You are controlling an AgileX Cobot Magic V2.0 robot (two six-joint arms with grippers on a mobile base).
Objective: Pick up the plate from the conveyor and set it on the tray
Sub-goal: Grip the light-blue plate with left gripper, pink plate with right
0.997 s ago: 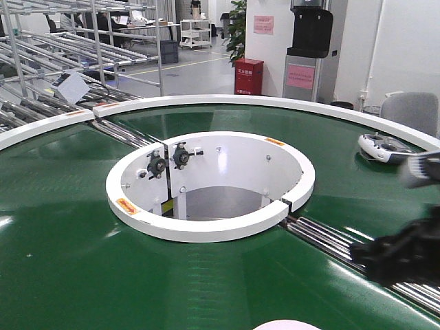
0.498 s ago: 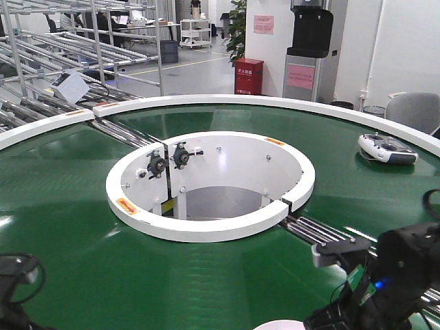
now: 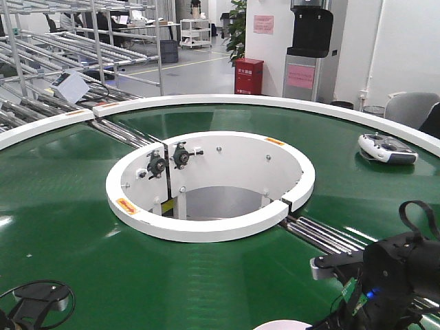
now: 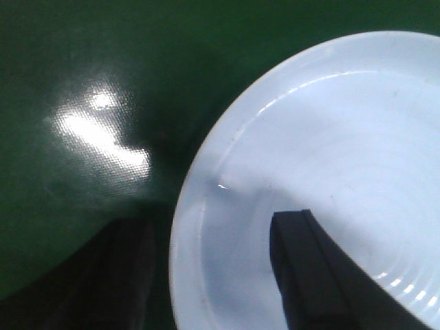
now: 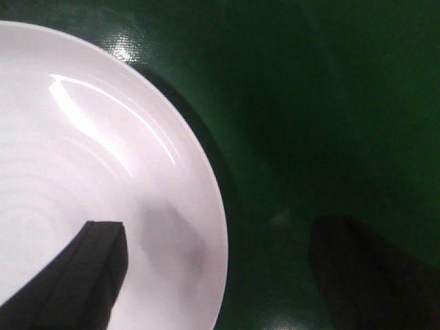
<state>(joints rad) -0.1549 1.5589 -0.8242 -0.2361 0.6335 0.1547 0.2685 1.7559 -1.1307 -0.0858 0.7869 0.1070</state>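
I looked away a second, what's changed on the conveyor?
The right arm swung down and inward; the left arm entered lower left. The left gripper and right gripper, open, straddle the rims of two different plates, nothing grasped. The right-hand plate, remote and conveyor stayed put.

Left gripper [image 4: 216, 275] and right gripper [image 5: 220, 275] are both hovering low, pointing down, jaws spread wide.

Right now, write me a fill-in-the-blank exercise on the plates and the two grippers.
The plates lie on the conveyor's ____ belt.
The left gripper straddles the left-hand plate's ____, one finger over the plate and one over the belt.
The right gripper, likewise astride the right-hand plate, is ____, gripping nothing.
Missing words: green; rim; open.
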